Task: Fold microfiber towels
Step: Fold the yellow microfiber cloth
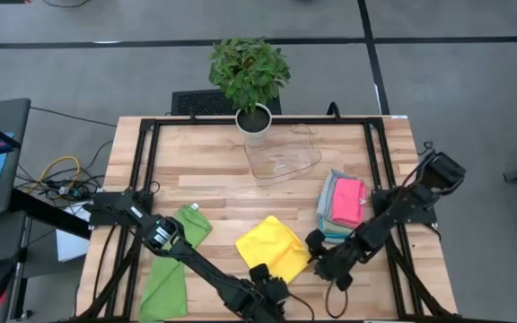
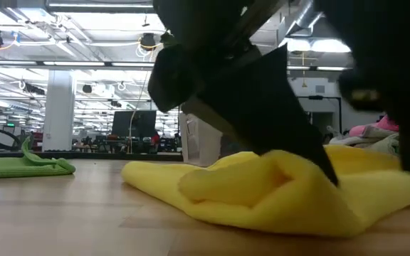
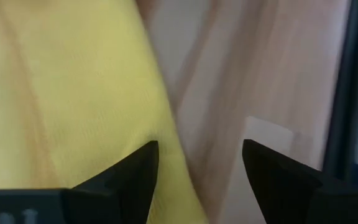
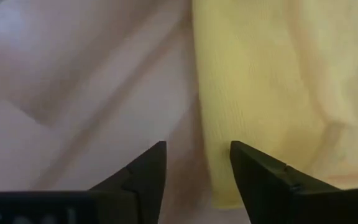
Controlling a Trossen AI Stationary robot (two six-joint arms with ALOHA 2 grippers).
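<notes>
Lying doubled over between the two grippers, the yellow towel (image 1: 273,247) looked folded at least once; the left gripper (image 3: 199,163) stood wide and empty at its near edge, the right gripper (image 4: 197,163) likewise wide and empty beside its other edge. Beyond the right gripper sat a stack of finished towels (image 1: 342,205), pink on top; beyond the left gripper the green towel (image 1: 172,260) remained rumpled. The low view's dark arms hid much of the fold

Dark jointed arms — black wedge-shaped fingers (image 4: 263,180), matte.
</notes>
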